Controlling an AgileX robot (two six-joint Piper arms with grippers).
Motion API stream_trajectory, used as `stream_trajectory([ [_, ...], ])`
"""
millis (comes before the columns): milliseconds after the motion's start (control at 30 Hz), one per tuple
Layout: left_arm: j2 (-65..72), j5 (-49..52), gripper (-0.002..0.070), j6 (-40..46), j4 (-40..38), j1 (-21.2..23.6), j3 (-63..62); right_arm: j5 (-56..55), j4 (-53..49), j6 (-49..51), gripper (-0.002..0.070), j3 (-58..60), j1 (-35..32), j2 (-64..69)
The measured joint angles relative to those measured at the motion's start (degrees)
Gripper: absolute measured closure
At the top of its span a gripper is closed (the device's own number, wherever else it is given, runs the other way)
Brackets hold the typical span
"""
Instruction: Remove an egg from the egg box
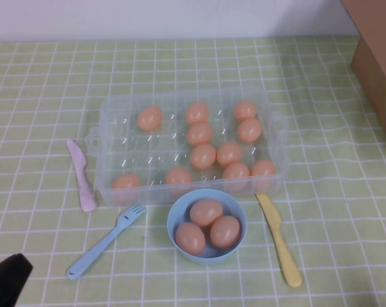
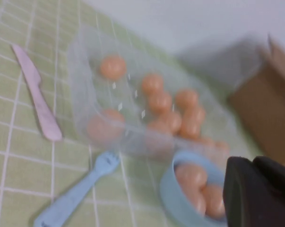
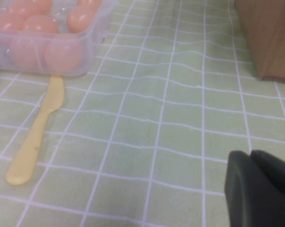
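The clear plastic egg box (image 1: pixel 116 109) sits mid-table and holds several orange-tan eggs (image 1: pixel 203 156), most of them in its right half. It also shows in the left wrist view (image 2: pixel 81 61) and in the right wrist view (image 3: pixel 95 28). My left gripper (image 2: pixel 253 163) is shut and empty, raised at the near left, short of the bowl and the box. A dark part of it shows at the high view's bottom left corner (image 1: pixel 7 281). My right gripper (image 3: pixel 251 153) is shut and empty over bare cloth to the right of the box, outside the high view.
A light-blue bowl (image 1: pixel 176 220) with three eggs stands just in front of the box. A pink knife (image 1: pixel 80 174) lies left of the box, a blue fork (image 1: pixel 103 243) at front left, a yellow knife (image 1: pixel 279 240) at front right. A cardboard box (image 1: pixel 378 57) stands at the far right.
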Motion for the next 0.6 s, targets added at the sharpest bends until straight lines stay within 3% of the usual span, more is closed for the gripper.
stream_trajectory([
  [300,27.30,25.82,0.0680,8.83,19.29,0.00,-25.32,0.00,0.00,0.00,0.0696,0.00,0.00,0.00],
  [500,42.96,30.94,0.0680,14.31,23.20,-0.40,-36.77,0.00,0.00,0.00,0.0696,0.00,0.00,0.00],
  [600,49.73,30.94,0.0680,14.16,26.38,-3.65,-42.00,0.00,0.00,0.00,0.0696,0.00,0.00,0.00],
])
